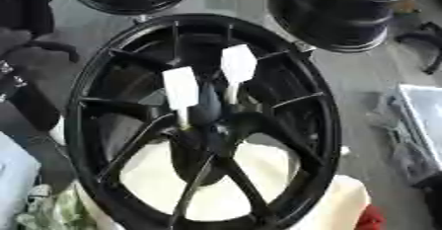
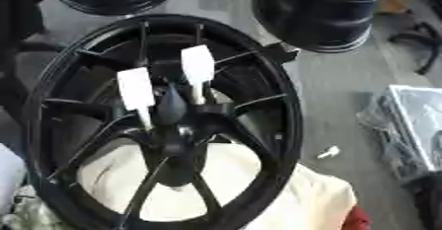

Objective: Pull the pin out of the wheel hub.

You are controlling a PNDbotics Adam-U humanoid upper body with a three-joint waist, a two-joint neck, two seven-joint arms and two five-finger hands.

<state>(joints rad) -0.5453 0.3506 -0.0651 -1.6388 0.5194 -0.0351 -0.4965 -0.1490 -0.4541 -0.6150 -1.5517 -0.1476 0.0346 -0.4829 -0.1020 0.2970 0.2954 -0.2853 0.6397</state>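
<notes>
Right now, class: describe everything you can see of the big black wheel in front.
The black wheel is a glossy, metal-looking rim with thin spokes running to a central hub. It is tilted, resting on a cream cloth. Two white flat-headed pins stand up from the hub beside a dark cone. No robot hand shows.

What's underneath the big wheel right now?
Through the spokes of the black wheel a cream-coloured support shows beneath, spreading past its lower right rim. What it rests on is covered. Two white-handled pins stand in the hub. No hand is visible.
</notes>
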